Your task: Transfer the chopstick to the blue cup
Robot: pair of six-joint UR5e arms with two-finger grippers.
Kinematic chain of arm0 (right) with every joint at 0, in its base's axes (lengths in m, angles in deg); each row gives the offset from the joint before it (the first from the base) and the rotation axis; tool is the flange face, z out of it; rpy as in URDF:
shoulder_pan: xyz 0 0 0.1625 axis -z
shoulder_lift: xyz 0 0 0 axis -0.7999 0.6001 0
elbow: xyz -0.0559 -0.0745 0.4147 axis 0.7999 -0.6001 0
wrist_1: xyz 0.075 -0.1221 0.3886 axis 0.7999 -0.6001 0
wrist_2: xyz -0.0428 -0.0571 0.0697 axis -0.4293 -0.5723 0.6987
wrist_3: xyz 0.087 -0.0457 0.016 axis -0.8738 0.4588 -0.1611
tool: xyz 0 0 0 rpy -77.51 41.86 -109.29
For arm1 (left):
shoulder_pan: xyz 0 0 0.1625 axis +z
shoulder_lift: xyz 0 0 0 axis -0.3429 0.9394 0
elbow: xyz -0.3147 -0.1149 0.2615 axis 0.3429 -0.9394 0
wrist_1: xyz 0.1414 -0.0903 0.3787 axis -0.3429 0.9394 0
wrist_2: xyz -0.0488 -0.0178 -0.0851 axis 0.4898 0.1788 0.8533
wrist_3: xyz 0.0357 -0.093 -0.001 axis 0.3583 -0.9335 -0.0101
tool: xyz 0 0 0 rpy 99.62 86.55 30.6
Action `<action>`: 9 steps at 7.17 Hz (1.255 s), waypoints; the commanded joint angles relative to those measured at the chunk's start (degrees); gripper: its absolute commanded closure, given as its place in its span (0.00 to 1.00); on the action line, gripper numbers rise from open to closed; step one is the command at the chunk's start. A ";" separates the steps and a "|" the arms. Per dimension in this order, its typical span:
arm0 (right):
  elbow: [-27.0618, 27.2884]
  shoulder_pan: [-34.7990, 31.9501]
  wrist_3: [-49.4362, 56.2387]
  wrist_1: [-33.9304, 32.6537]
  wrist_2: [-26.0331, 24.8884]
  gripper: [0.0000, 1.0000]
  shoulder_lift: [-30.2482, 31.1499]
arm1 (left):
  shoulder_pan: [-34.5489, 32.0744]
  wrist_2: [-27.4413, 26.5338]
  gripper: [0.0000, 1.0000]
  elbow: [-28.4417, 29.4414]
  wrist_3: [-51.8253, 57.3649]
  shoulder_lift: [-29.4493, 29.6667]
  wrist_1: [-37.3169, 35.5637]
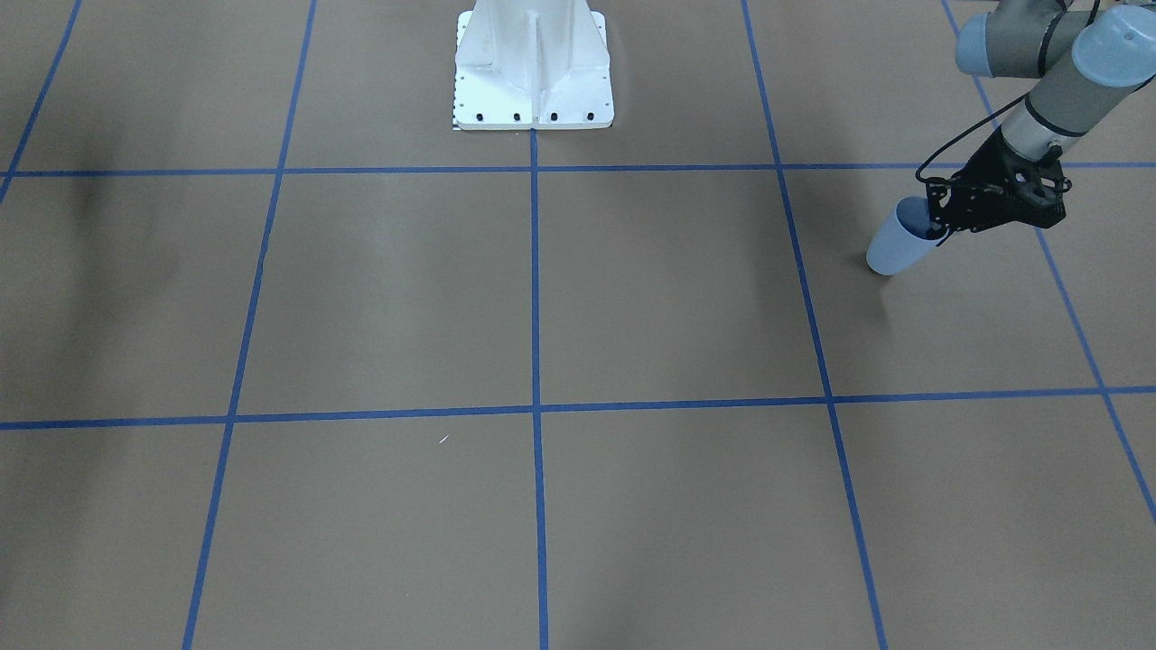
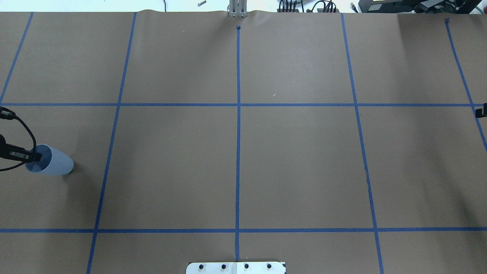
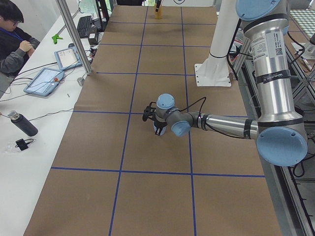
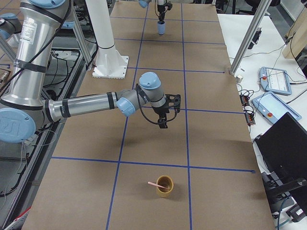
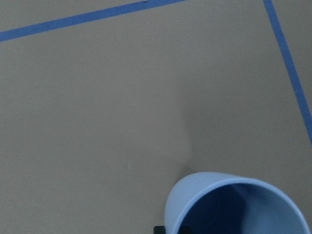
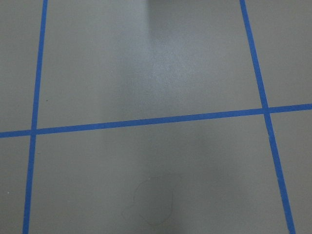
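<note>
The blue cup point(image 1: 896, 246) stands on the brown table at the robot's far left; it also shows in the overhead view point(image 2: 57, 164) and, small and far, in the exterior right view point(image 4: 161, 28). My left gripper point(image 1: 939, 227) is shut on the cup's rim, one finger inside and one outside. The left wrist view shows the cup's rim and dark inside point(image 5: 234, 204). The salmon-pink chopstick point(image 4: 153, 184) leans in a yellow-brown cup point(image 4: 165, 187) at the table's right end. My right gripper point(image 4: 164, 120) hangs above the table short of that cup; I cannot tell whether it is open or shut.
The white robot base point(image 1: 533, 81) stands at the robot's edge of the table. Blue tape lines grid the brown paper. A seated operator point(image 3: 15, 44), tablets and a bottle are at a side table; pendants and a laptop point(image 4: 288, 148) are on the operators' side.
</note>
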State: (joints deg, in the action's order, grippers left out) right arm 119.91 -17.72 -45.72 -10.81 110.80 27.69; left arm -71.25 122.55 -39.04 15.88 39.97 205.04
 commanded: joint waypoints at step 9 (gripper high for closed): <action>-0.19 0.09 0.00 0.09 0.29 0.00 -0.18 | 22.44 -16.49 1.00 13.02 -29.69 60.82 -46.61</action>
State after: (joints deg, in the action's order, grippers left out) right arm 119.82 -17.65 -45.72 -10.72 111.09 27.55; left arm -52.25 110.03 -30.67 -11.67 97.05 158.32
